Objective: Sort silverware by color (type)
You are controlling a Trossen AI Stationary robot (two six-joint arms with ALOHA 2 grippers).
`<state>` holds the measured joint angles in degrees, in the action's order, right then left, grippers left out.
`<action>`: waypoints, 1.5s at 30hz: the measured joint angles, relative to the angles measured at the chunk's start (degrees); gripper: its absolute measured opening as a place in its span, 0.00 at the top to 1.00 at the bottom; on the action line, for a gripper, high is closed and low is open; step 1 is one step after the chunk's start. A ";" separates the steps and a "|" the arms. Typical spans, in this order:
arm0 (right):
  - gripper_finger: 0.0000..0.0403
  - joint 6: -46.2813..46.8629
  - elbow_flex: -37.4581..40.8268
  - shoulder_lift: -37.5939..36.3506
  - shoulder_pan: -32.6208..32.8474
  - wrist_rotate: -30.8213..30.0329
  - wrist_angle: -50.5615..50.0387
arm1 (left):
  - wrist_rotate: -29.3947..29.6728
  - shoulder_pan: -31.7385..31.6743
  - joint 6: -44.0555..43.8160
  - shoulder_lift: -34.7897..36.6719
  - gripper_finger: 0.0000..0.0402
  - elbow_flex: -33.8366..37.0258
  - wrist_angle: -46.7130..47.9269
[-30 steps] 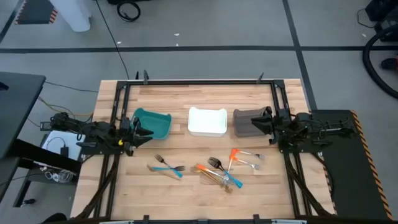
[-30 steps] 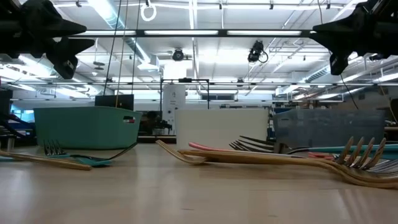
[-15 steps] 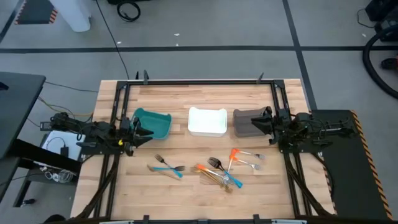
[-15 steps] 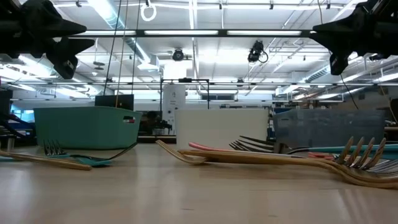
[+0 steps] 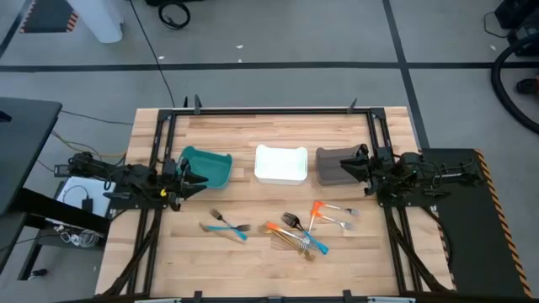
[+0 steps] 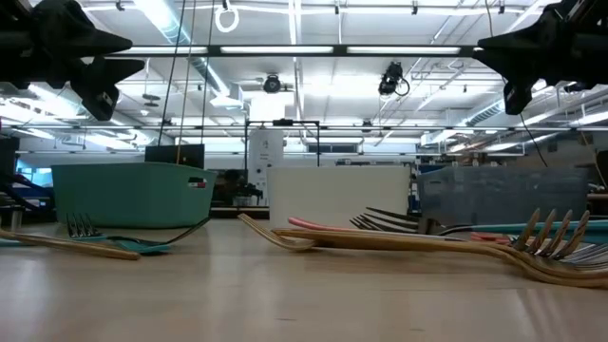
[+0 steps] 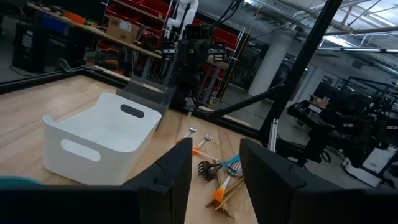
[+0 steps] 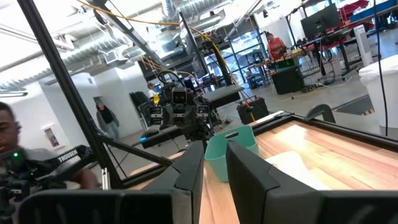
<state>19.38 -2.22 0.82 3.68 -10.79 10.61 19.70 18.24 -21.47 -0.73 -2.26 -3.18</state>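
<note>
Wooden table [image 5: 278, 269], framed by dark rails. Along its middle, three bins in a row: teal bin [image 5: 209, 166] at the left, white bin [image 5: 280, 164] in the centre, grey bin [image 5: 337, 167] at the right, each apart from its neighbour. Silverware, all lying flat on the tabletop in front of the bins and none inside a bin: a small group [image 5: 225, 225] of two crossed blue-handled pieces with a tan-handled one, in front of the teal bin; a larger heap [image 5: 301, 232] between the white and grey bins' fronts, with orange, blue and tan handles and dark and metallic heads overlapping, so that a count cannot be told; the low view shows the tan forks [image 6: 532, 249] with tines curving upward. Left gripper [image 5: 195, 181]: raised above the table at its left edge, just beside the teal bin, pointing inward; fingers [image 7: 168, 180] stand apart with a clear gap, nothing between them. Right gripper [image 5: 347, 167]: raised at the right edge, over the grey bin's outer end, pointing inward; fingers [image 8: 189, 171] stand a narrow gap apart, holding nothing. People stand in the room beyond the table in the right wrist view.
</note>
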 joint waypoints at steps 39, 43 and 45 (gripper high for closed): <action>0.81 0.01 0.02 0.01 0.01 -1.25 0.85 | 4.83 -0.07 8.36 -0.02 0.65 -0.04 -12.69; 0.81 0.02 0.00 0.00 0.02 -1.45 2.72 | 5.99 -0.07 16.64 -0.02 0.65 -0.04 -17.97; 0.81 0.00 0.00 0.02 0.02 -1.81 4.52 | 7.68 -0.07 21.29 0.00 0.65 -0.04 -20.44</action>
<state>19.38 -2.22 0.84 3.70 -12.60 15.13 27.38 18.17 -0.19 -0.73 -2.31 -23.62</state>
